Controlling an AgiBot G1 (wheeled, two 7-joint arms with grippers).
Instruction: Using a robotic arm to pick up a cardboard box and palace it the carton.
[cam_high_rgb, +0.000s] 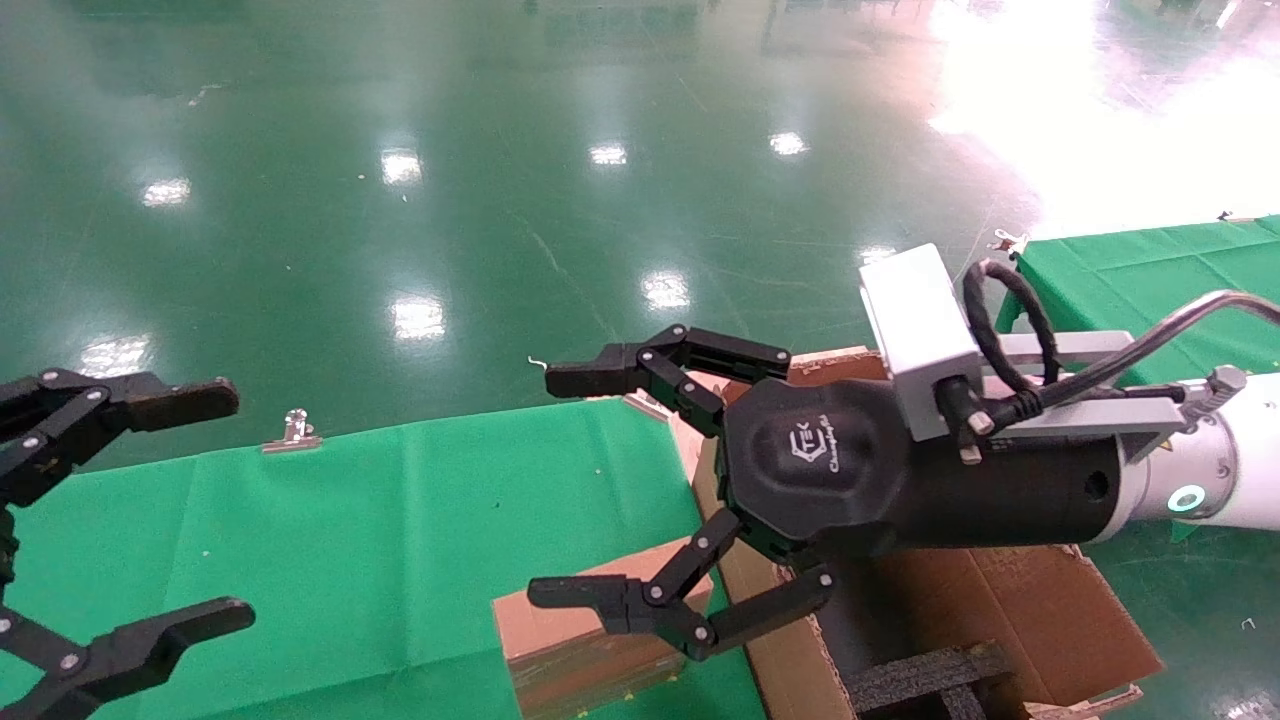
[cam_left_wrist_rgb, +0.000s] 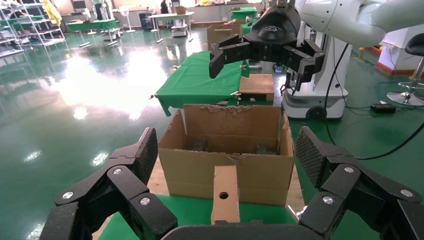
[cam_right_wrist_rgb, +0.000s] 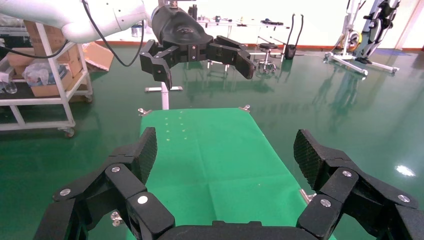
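Nearest our head camera is the right gripper (cam_high_rgb: 570, 490) of the robotic arm (cam_high_rgb: 1230, 470), reaching in from the right with its black jointed fingers spread wide and nothing between them. We note a white camera box (cam_high_rgb: 915, 335) and a looped black cable (cam_high_rgb: 1010, 330) mounted on its wrist. The gripper hangs in the air over the near edge of the carton (cam_high_rgb: 1050, 610), its lower finger in line with the cardboard box (cam_high_rgb: 560, 655).

We find the cardboard box lying on the green table cover (cam_high_rgb: 400, 520), just beside the carton's outer wall. In the left wrist view the box (cam_left_wrist_rgb: 225, 192) stands between that camera and the carton (cam_left_wrist_rgb: 225, 170), showing a narrow face with a round hole (cam_left_wrist_rgb: 223, 195). The carton sits open, its flap edges ragged, with black foam dividers (cam_high_rgb: 930, 675) inside.

We record the left gripper (cam_high_rgb: 135, 500) at the left edge of the head view, above the green cover and well apart from the box, fingers likewise wide and empty. A metal clip (cam_high_rgb: 293, 430) pins the cover's far edge. Beyond lies a glossy green floor (cam_high_rgb: 400, 150).
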